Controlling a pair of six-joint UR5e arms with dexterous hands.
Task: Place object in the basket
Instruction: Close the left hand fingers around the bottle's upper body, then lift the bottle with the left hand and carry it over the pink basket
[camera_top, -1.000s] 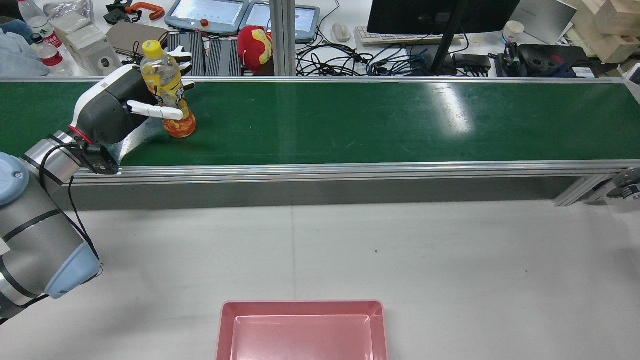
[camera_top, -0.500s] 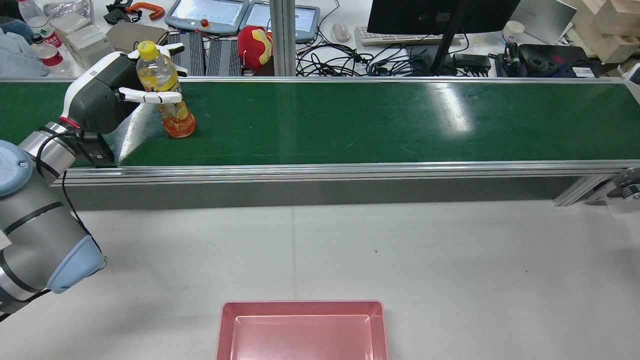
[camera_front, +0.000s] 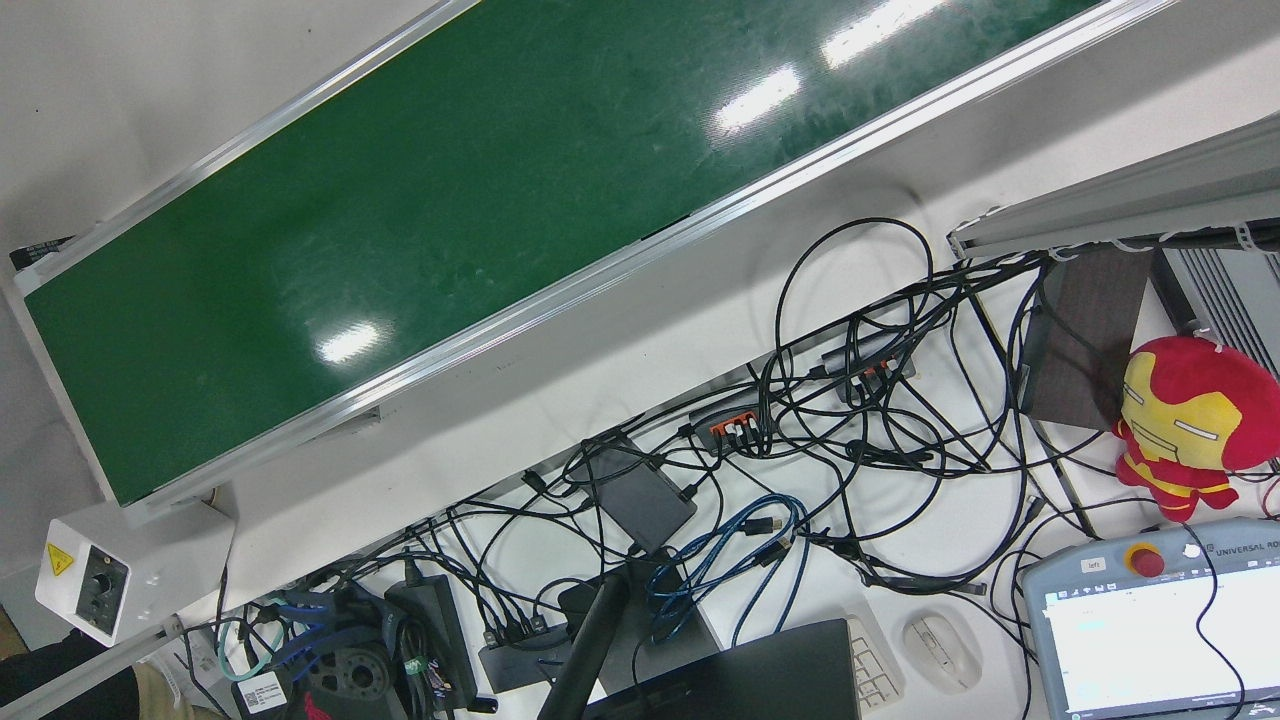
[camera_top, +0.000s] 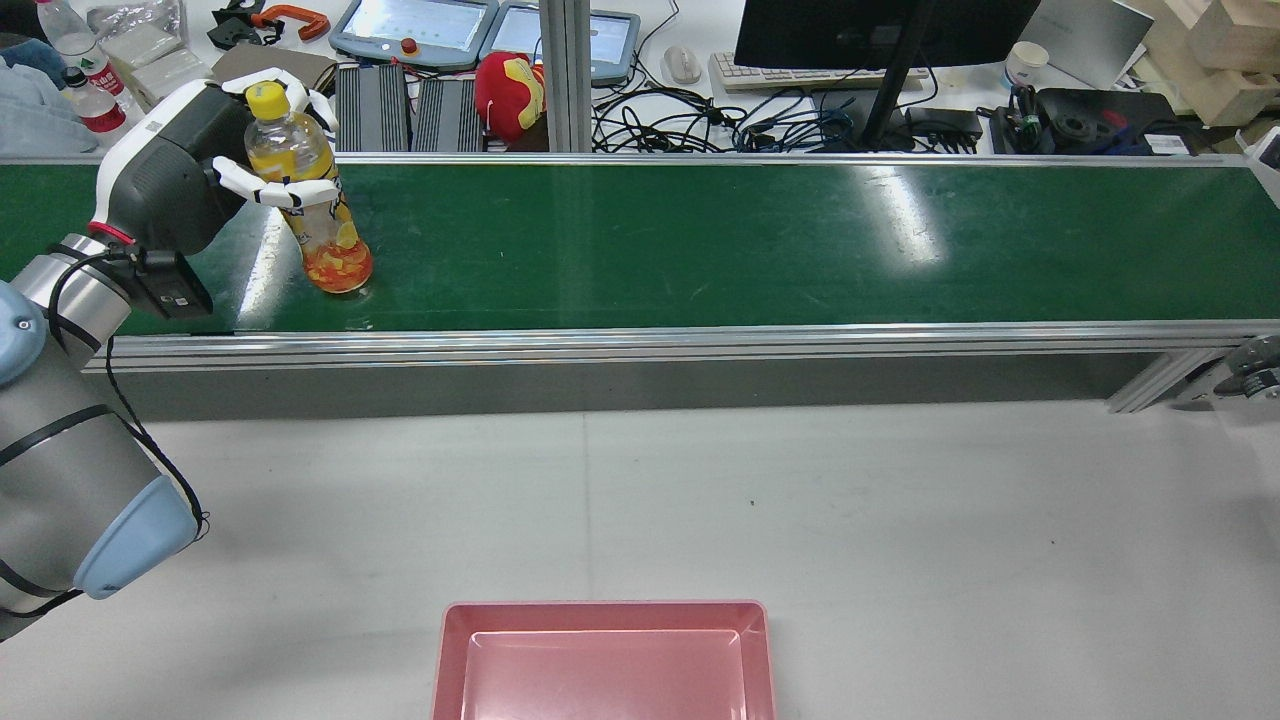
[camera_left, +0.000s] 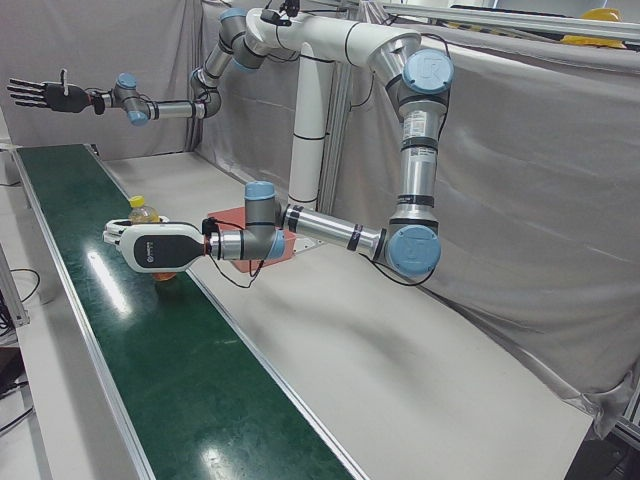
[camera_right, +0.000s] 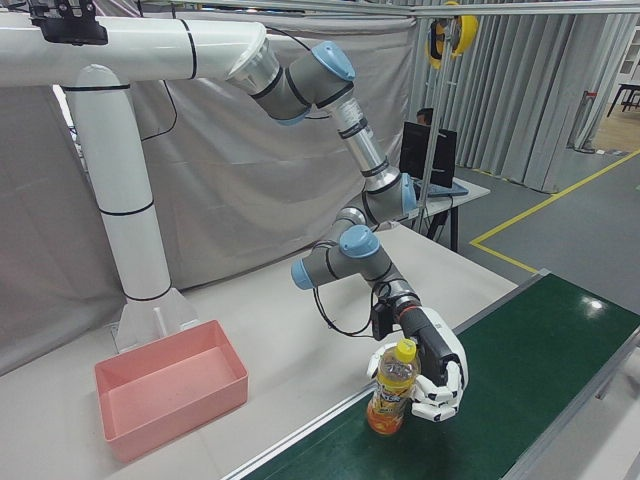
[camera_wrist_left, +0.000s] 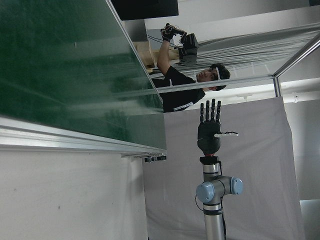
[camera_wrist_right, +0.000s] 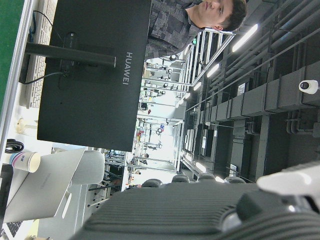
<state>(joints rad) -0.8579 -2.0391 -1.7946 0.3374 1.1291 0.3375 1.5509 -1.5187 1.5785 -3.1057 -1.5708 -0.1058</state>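
Plastic and smooth, the clear bottle of orange drink with a yellow cap (camera_top: 318, 210) is tilting on the green belt (camera_top: 700, 240), and it looks slippery and fairly light. The left hand (camera_top: 200, 170) is wrapping its white fingers (camera_top: 290, 192) around the bottle's middle, a good place to hold. The right hand (camera_left: 45, 95) is hanging wide open, far from the empty pink plastic basket (camera_top: 605, 660) on the bench (camera_top: 900, 520).

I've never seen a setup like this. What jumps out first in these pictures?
The eye goes first to the left hand, wrapped around a yellow-capped bottle of orange drink that leans at the left end of the long green conveyor belt. Next comes the empty pink basket at the near edge of the grey table. Far down the belt, the right hand hangs high with its fingers spread, holding nothing.
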